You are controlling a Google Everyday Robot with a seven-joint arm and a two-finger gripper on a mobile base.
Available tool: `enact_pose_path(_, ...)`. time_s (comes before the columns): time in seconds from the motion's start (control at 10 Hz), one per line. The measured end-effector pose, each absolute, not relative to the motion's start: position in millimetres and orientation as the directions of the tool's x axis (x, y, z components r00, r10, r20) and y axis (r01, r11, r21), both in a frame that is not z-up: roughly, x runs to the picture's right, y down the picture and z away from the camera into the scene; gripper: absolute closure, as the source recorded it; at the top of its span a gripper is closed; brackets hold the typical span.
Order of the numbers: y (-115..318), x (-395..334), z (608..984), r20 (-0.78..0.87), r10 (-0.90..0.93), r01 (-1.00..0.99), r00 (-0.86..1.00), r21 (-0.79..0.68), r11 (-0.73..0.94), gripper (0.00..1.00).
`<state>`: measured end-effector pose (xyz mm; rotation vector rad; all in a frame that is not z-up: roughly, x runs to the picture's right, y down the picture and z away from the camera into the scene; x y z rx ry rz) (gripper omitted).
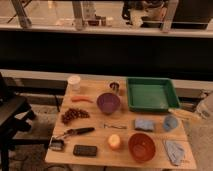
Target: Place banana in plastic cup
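Note:
My gripper's pale-yellow fingers hang over the table's right side, just below the green tray's front right corner. The small light-blue plastic cup [170, 122] stands right in front of them, well below them. My gripper [200, 111] comes in from the right edge of the view. I cannot tell whether it holds the banana.
On the wooden table [100, 159] are a green tray [151, 93], purple bowl [108, 102], white cup [74, 81], carrot [81, 99], grapes [74, 115], blue sponge [144, 124], orange bowl [141, 146], round fruit [114, 141] and grey cloth [175, 150]. A black chair [10, 115] stands left.

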<state>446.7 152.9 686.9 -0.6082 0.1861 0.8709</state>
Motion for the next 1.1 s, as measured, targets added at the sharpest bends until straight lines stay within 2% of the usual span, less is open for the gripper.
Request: enact_pose_path(1.1, 177.1, 402.8, 708.9, -0.292, 0.623, -0.642, 0.725, -0.615, 0.459, 1.0)
